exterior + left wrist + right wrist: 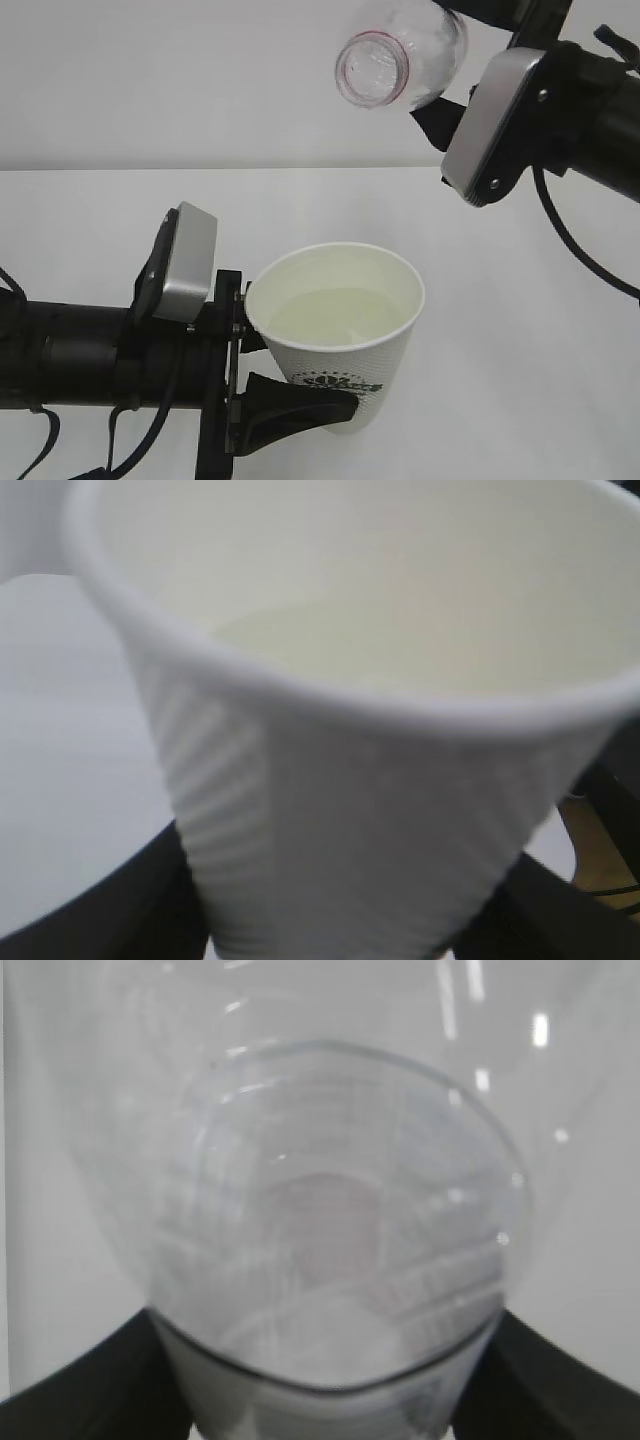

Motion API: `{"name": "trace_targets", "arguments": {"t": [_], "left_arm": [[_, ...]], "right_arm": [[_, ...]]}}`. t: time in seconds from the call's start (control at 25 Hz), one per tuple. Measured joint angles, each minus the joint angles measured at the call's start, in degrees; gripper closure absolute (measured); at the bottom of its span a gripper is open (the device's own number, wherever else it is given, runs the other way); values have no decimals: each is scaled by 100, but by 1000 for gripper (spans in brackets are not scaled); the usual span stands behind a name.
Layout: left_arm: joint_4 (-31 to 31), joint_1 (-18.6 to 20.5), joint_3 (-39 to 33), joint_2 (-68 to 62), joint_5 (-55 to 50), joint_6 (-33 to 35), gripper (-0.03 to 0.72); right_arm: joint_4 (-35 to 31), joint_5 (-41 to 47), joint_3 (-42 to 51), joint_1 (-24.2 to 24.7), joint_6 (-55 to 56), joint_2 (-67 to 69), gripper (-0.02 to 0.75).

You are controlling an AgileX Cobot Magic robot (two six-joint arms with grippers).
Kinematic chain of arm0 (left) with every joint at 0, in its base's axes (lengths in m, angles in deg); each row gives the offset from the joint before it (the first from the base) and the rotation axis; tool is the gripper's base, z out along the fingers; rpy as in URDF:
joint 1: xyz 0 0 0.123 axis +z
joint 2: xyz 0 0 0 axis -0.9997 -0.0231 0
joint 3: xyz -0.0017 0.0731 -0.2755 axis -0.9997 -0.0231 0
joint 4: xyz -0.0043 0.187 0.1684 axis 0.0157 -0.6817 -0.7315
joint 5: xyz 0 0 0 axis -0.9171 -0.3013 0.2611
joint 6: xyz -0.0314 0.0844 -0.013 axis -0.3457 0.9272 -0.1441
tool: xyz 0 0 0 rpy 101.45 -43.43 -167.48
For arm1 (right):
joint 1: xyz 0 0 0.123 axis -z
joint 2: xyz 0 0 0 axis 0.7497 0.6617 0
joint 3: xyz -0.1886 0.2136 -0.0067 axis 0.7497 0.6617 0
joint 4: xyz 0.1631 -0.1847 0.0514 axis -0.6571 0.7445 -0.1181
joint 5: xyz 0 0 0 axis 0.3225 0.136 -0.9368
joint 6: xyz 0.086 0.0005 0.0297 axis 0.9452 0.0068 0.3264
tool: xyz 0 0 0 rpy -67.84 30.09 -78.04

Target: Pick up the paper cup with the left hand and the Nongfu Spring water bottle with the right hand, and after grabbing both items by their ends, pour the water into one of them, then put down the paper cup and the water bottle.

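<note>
Your left claw (285, 385) pinches the paper cup (340, 335) low on its wall; only one dark finger (295, 405) shows clearly in the exterior view, the other sits behind the cup; in the left wrist view the black fingers (110, 920) are cut off at the lower corners, and the cup (380, 810) fills the picture, blurred. The cup stands upright, lifted above the white desk (520, 350), with a pale pool of water (335, 312) inside; its green logo is half hidden by the finger. The left arm reaches in level from the left edge.

Your right claw (445, 105) grips the Nongfu Spring water bottle (405, 55) by its base end; the fingers (80, 1390) show only as dark wedges at the bottom corners of the right wrist view, pressed against the clear ribbed wall (340, 1210). The bottle is tipped, its open, pink-ringed mouth facing down and forward, up and to the right of the cup and well apart from it; its far end is cut off by the top edge, and no label can be made out. The right arm slants slightly up from the right edge.
</note>
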State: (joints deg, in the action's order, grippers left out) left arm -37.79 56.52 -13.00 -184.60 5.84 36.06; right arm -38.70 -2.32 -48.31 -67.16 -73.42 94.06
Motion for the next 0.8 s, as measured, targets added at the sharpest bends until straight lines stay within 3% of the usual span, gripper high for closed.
{"name": "trace_targets", "arguments": {"t": [0.8], "left_arm": [[0, 0, 0, 0, 0, 0, 226]], "right_arm": [[-10, 0, 0, 0, 869, 0, 244]]}}
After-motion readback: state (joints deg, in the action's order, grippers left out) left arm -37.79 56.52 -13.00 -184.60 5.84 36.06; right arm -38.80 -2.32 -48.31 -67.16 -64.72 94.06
